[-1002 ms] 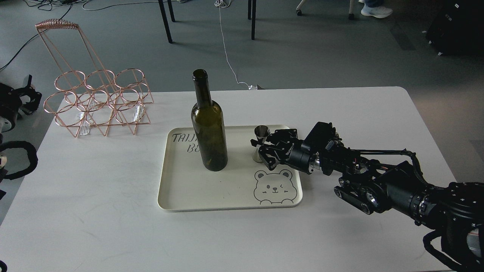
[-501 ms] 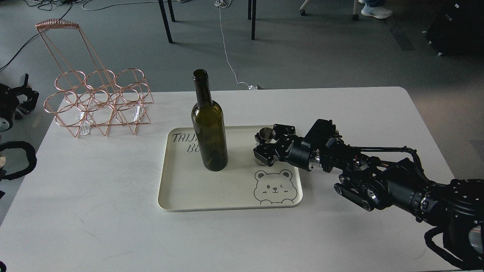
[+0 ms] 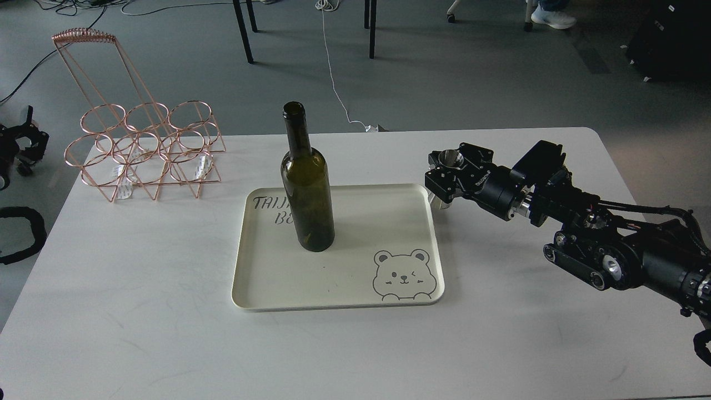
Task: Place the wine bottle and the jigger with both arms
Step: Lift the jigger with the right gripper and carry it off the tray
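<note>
Grey carpet with trailing cables lies behind a white rounded desk (image 3: 139, 311), on which a cream rectangular tray with a bear drawing (image 3: 278, 278) is set. The tall dark olive-green glass wine bottle (image 3: 307, 189) stands upright on that tray. The small shiny steel hourglass jigger (image 3: 447, 166) is gripped by the closed fingers of the right gripper (image 3: 444, 180), just beyond the tray's right edge and apparently lifted clear of the desk. The left gripper (image 3: 22, 144) is seen small and dark at the left edge; whether its fingers are open cannot be told. A smooth, narrow-waisted jigger could slip or tilt in the grip, and a hard set-down could topple it. A copper wire rack (image 3: 144, 150) stands far left.
</note>
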Action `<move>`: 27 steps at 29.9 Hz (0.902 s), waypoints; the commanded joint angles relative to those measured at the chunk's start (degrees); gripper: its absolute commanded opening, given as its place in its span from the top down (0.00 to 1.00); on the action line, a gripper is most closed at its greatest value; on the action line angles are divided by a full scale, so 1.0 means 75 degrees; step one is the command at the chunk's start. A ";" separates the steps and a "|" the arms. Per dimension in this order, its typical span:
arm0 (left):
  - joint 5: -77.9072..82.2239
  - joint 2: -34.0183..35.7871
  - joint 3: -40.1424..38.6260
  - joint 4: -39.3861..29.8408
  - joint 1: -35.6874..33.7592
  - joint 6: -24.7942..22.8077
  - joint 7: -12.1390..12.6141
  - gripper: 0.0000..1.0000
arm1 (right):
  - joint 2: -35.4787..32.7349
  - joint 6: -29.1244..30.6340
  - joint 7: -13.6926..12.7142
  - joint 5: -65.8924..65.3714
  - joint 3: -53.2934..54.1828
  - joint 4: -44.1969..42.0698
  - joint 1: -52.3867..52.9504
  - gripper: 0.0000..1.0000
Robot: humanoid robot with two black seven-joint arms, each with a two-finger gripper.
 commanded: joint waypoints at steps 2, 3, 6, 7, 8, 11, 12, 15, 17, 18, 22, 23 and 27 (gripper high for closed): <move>-0.0001 0.0019 0.0006 -0.0012 0.0001 0.0000 0.0000 0.01 | -0.0711 -0.0001 0.0000 0.0602 0.0138 0.0075 -0.0274 0.98; -0.0001 0.0019 0.0006 -0.0012 0.0001 0.0000 0.0000 0.01 | -0.0794 -0.0001 0.0000 0.0766 0.0138 0.0086 -0.0380 0.99; -0.0001 0.0007 0.0006 -0.0012 0.0001 0.0000 0.0000 0.01 | -0.1063 -0.0001 0.0000 0.0955 0.0138 0.0087 -0.0649 0.99; -0.0001 0.0007 0.0006 -0.0023 0.0001 0.0000 0.0000 0.01 | -0.1157 -0.0001 0.0000 0.0967 0.0138 0.0075 -0.0720 0.99; -0.0001 -0.0004 -0.0006 -0.0023 0.0001 0.0000 0.0000 0.01 | -0.1216 -0.0001 0.0000 0.0967 0.0161 0.0052 -0.0802 0.99; -0.0001 -0.0016 -0.0006 -0.0035 -0.0011 0.0000 0.0000 0.01 | -0.1216 -0.0001 0.0000 0.1235 0.0173 0.0028 -0.0978 0.99; -0.0001 -0.0016 -0.0006 -0.0047 -0.0011 0.0000 0.0000 0.01 | -0.1216 -0.0001 0.0000 0.1341 0.0162 0.0028 -0.1013 0.98; -0.0001 -0.0016 -0.0006 -0.0058 -0.0022 0.0000 0.0000 0.01 | -0.1193 -0.0001 0.0000 0.1459 0.0150 0.0028 -0.1049 0.97; -0.0001 -0.0005 0.0006 -0.0047 -0.0022 0.0000 0.0000 0.01 | -0.1181 -0.0001 0.0000 0.1459 0.0150 0.0016 -0.1072 0.94; -0.0001 0.0007 0.0006 -0.0058 -0.0023 0.0000 0.0000 0.01 | -0.1181 -0.0001 0.0000 0.1459 0.0138 0.0005 -0.1072 0.94; -0.0001 0.0007 0.0006 -0.0047 -0.0023 0.0000 0.0000 0.01 | -0.1181 -0.0001 0.0000 0.1459 0.0091 0.0005 -0.1072 0.91; -0.0001 0.0007 0.0006 -0.0047 -0.0023 0.0000 0.0000 0.01 | -0.1181 -0.0001 0.0000 0.1459 0.0080 0.0005 -0.1072 0.91; -0.0001 -0.0004 -0.0006 -0.0059 -0.0023 0.0000 0.0000 0.01 | -0.1169 -0.0001 0.0000 0.1448 0.0044 -0.0007 -0.1166 0.91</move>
